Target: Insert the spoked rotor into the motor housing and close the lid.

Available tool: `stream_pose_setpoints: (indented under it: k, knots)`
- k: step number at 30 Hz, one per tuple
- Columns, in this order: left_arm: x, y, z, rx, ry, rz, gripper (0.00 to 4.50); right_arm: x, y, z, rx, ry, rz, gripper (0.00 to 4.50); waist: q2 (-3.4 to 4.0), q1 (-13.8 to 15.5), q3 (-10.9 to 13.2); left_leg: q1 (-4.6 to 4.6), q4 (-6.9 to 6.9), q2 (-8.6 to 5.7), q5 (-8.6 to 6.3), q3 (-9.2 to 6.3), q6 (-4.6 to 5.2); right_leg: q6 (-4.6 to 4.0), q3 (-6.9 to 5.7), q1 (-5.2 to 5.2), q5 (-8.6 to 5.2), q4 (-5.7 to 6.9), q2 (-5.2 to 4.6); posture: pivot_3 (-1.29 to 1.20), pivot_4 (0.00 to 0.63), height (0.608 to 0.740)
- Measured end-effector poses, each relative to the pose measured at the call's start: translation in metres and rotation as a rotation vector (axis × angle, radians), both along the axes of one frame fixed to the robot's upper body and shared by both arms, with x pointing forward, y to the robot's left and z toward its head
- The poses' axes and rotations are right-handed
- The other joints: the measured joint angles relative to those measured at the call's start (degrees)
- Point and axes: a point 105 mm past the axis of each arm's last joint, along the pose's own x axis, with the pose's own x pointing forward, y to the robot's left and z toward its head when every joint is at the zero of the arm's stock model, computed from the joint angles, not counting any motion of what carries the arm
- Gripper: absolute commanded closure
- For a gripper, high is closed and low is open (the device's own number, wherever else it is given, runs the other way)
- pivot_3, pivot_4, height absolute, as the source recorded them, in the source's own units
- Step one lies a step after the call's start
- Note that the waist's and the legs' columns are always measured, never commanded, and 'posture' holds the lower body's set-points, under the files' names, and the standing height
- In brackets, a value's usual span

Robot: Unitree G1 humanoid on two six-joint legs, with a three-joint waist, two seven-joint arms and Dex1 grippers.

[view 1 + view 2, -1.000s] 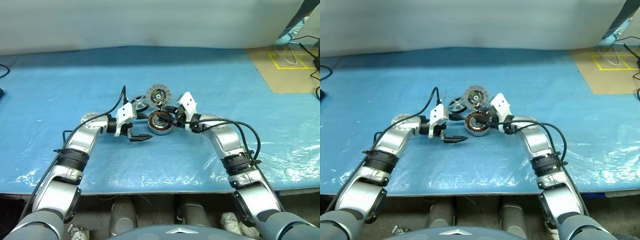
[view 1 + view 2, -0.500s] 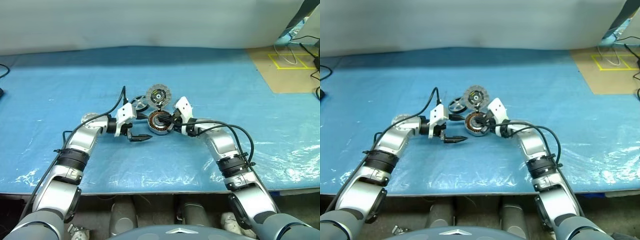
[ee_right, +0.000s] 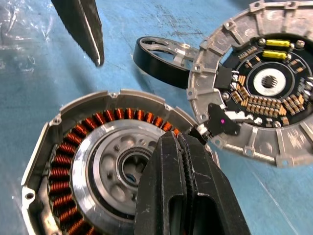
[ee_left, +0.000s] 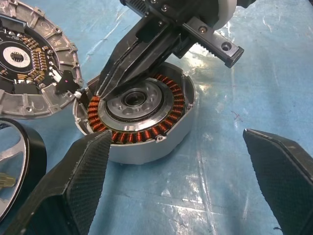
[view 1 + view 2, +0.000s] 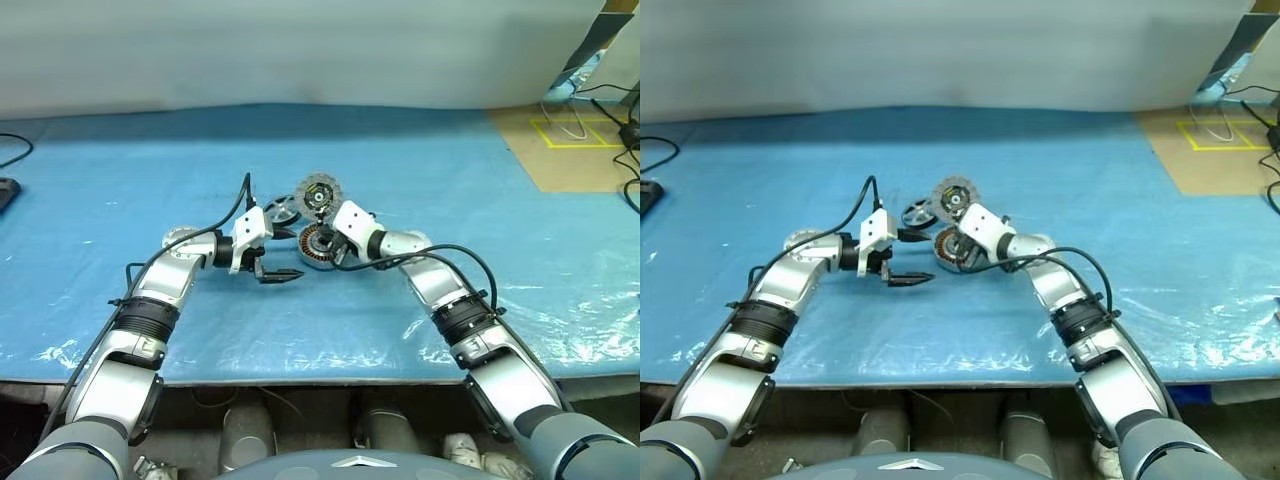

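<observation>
The motor housing (image 4: 142, 139), a squat drum ringed with copper windings, sits mid-table on the blue sheet. The lid (image 3: 259, 93) leans against its far side, its black hub face showing. The spoked rotor (image 3: 161, 56), with a dark rim, lies beside both, toward my left arm. My right gripper (image 3: 172, 142) is shut with nothing between its fingers, its tips over the housing's silver centre near the rim that touches the lid. My left gripper (image 4: 176, 133) stands wide open just to the left of the housing, its fingers (image 4: 78, 176) pointing toward it without touching.
The blue plastic sheet (image 5: 150, 170) covers the table to its front edge. A brown board (image 5: 570, 150) with yellow tape and loose cables lies at the back right. A black object (image 5: 5, 190) sits at the far left edge.
My right gripper has shut, rolled and sunk toward the left, onto the top of the housing. The left arm has kept still. The camera view has shifted slightly.
</observation>
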Motion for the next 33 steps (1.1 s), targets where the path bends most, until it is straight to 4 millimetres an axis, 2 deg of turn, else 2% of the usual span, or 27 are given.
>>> stream_pose_setpoints:
  k: [2, 6, 9, 12, 15, 17, 19, 22, 25, 30, 33]
  knots:
    - [0.000, 0.000, 0.000, 0.000, 0.000, 0.000, 0.00, -0.004, -0.002, -0.001, 0.046, 0.023, -0.003, 4.48, -0.06, 0.0, -0.1, -0.04, -0.01, 0.01, -0.01, -0.01, 0.01, -0.29, 0.00, -0.04, 0.17, -0.02, 0.02, 0.00, 0.150, 0.740]
    - [0.000, 0.000, 0.000, -0.001, 0.002, 0.000, 0.00, -0.010, 0.000, 0.006, 0.231, 0.106, -0.019, 4.48, -0.05, -0.3, -0.1, -0.48, -0.01, 0.22, 0.03, -0.01, -0.04, -0.38, -0.01, -0.46, 0.22, -0.25, 0.26, 0.00, 0.150, 0.740]
    - [0.000, -0.001, 0.000, -0.003, 0.003, -0.002, 0.00, -0.010, 0.000, 0.011, 0.300, 0.138, -0.028, 4.48, -0.05, -0.5, -0.1, -0.79, -0.04, 0.35, 0.05, -0.01, -0.06, -0.37, -0.11, -0.68, 0.24, -0.40, 0.41, 0.00, 0.150, 0.740]
    - [0.003, -0.001, 0.003, -0.010, -0.007, 0.010, 0.00, -0.009, -0.005, 0.018, 0.340, 0.158, -0.050, 4.48, -0.04, -0.4, -0.1, -1.54, -0.08, 0.34, 0.06, -0.03, -0.07, -0.16, -0.19, -1.34, 0.38, -0.38, 0.43, 0.00, 0.150, 0.740]
    - [0.014, 0.004, 0.011, -0.032, -0.011, 0.065, 0.00, -0.010, -0.006, 0.027, 0.338, 0.153, -0.038, 4.48, -0.03, -0.2, 0.0, -1.75, -0.08, 0.38, 0.17, -0.06, 0.10, -0.10, -0.27, -1.47, 0.41, -0.42, 0.49, 0.00, 0.150, 0.740]
    - [0.023, 0.011, 0.022, -0.064, -0.017, 0.117, 0.00, -0.015, -0.007, 0.041, 0.347, 0.140, -0.012, 4.48, -0.03, -0.1, 0.0, -1.74, -0.09, 0.38, 0.05, -0.07, -0.10, -0.10, -0.26, -1.47, 0.42, -0.44, 0.48, 0.00, 0.150, 0.740]
    - [0.031, 0.020, 0.034, -0.080, -0.036, 0.155, 0.00, -0.019, -0.012, 0.059, 0.369, 0.126, 0.004, 4.48, -0.04, 0.0, 0.0, -1.70, -0.08, 0.37, 0.04, -0.07, -0.11, -0.09, -0.24, -1.45, 0.42, -0.43, 0.47, 0.00, 0.150, 0.740]
    - [0.038, 0.034, 0.040, -0.086, -0.040, 0.196, 0.00, -0.029, -0.024, 0.072, 0.371, 0.128, 0.006, 4.48, -0.04, 0.2, 0.0, -1.64, -0.07, 0.36, 0.04, -0.07, -0.12, -0.09, -0.23, -1.40, 0.42, -0.43, 0.45, 0.00, 0.150, 0.740]
    - [0.048, 0.047, 0.044, -0.094, -0.024, 0.250, 0.00, -0.041, -0.039, 0.078, 0.379, 0.167, -0.003, 4.48, -0.05, 0.5, 0.0, -1.64, -0.05, 0.35, 0.04, -0.08, -0.12, -0.09, -0.22, -1.40, 0.42, -0.43, 0.45, 0.00, 0.150, 0.740]
    - [0.073, 0.057, 0.058, -0.049, -0.080, 0.331, 0.00, -0.063, -0.054, 0.082, 0.307, 0.187, 0.021, 4.48, -0.05, 1.5, 0.0, -1.62, -0.02, 0.31, 0.04, -0.10, -0.12, -0.04, -0.19, -1.36, 0.45, -0.44, 0.43, 0.00, 0.150, 0.740]
    - [0.083, 0.052, 0.063, -0.033, -0.080, 0.350, 0.00, -0.069, -0.057, 0.087, 0.308, 0.180, 0.029, 3.93, -0.06, 1.6, 0.0, -1.64, -0.02, 0.28, 0.04, -0.13, -0.12, -0.01, -0.19, -1.36, 0.47, -0.44, 0.42, 0.00, 0.150, 0.740]
